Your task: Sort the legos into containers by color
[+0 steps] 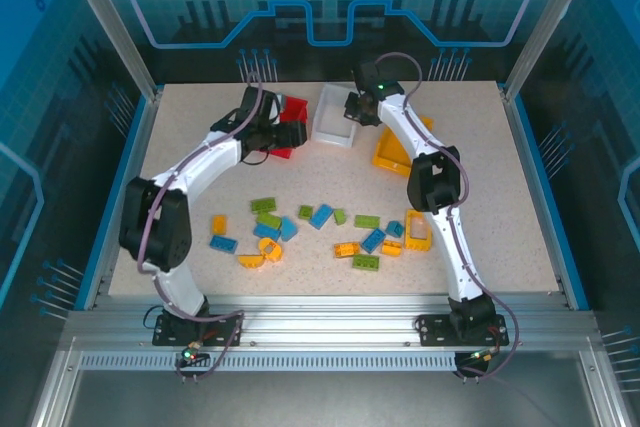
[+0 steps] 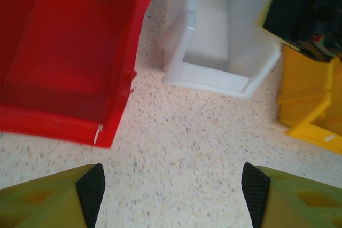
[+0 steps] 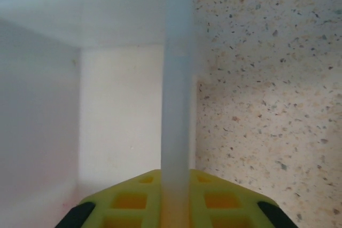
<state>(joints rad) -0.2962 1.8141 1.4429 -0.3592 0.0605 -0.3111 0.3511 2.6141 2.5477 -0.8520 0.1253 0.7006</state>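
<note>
Plastic, light, stiff and slick, the white bin (image 3: 117, 132) could slip from your right gripper (image 3: 173, 214), clamped on its thin wall; your left gripper (image 2: 173, 185) hangs wide, empty.

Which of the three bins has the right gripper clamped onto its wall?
The white bin, between the red bin and yellow bin: its wall is pinched in the right gripper.
</note>
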